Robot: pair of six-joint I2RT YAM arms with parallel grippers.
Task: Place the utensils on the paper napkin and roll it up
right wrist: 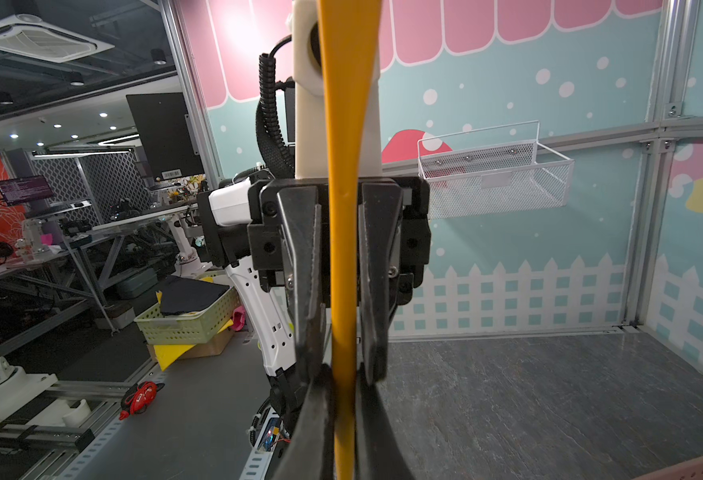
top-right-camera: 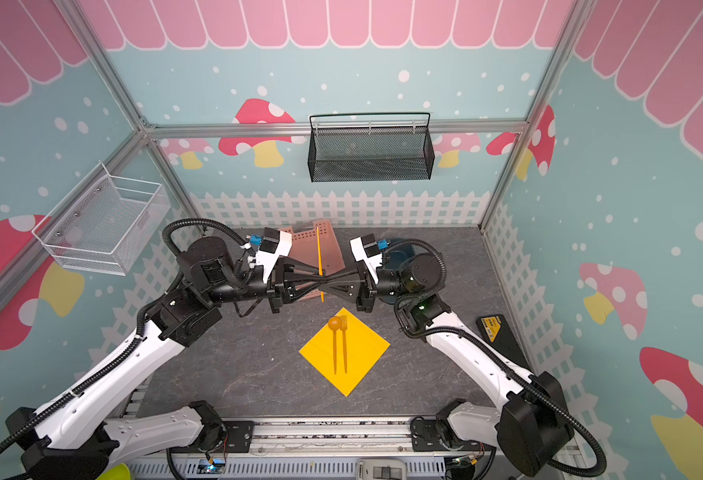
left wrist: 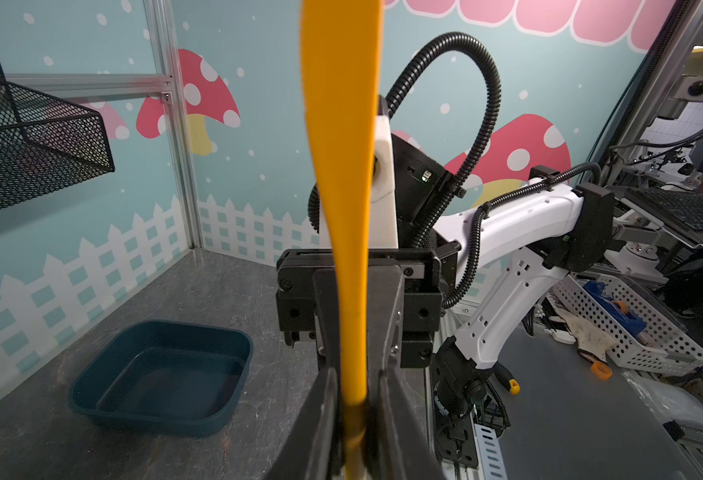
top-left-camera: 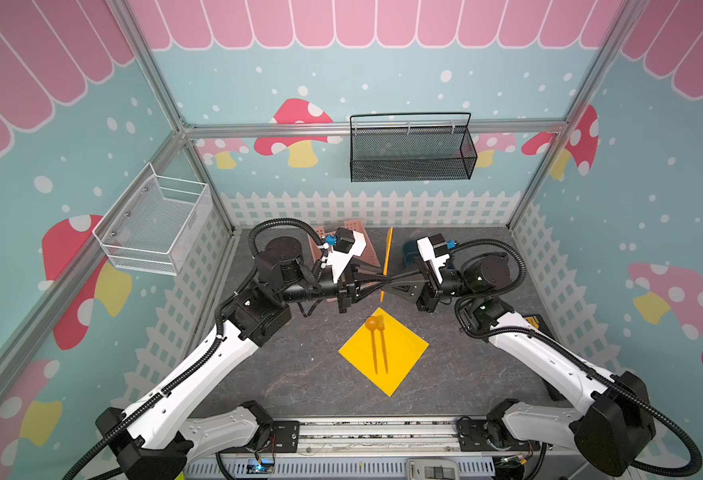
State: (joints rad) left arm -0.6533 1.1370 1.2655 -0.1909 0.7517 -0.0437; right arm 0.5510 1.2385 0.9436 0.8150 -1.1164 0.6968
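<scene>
**Knife held mid-air between both end effectors; spoon and fork on napkin**

Top views:
- The left end effector point(top-left-camera: 379, 284) and right end effector point(top-left-camera: 393, 281) meet tip to tip above the bench point(top-left-camera: 300, 374), just behind the napkin point(top-left-camera: 401, 357).
- The knife point(top-left-camera: 388, 253) stands between them. It shows edge-on as a thin line in both top views, so blade and handle can't be told apart.
- The tips overlap at the knife point(top-right-camera: 319, 257), and neither grip is readable from up here.
- The spoon point(top-left-camera: 371, 323) and fork point(top-left-camera: 383, 349) lie side by side on the napkin, heads toward its far corner.
- The pink basket point(top-left-camera: 372, 255) at the back is half hidden by the left wrist. The blue tray point(top-left-camera: 409, 253) is mostly hidden behind the right wrist.

Left wrist view:
- The knife point(left wrist: 341, 166) runs the full height of the picture, with both ends cut off. Its wider part is away from the near fingers.
- The left end effector's fingers point(left wrist: 325, 415) are set narrow, one on each side of the knife.
- There is a dark sliver at each pad, so I can't tell whether they clamp the knife or only flank it.
- The blue tray point(left wrist: 163, 374) is in clear view on the bench.

Right wrist view:
- The right end effector point(right wrist: 343, 382) is closed on the knife point(right wrist: 347, 124), with its pads tight against both faces.
- Across from it, the left end effector's fingers show gaps to the knife near their base. Where their tips meet the knife is hard to make out.
- Only a corner of the pink basket point(right wrist: 699, 469) is in the picture.
</scene>
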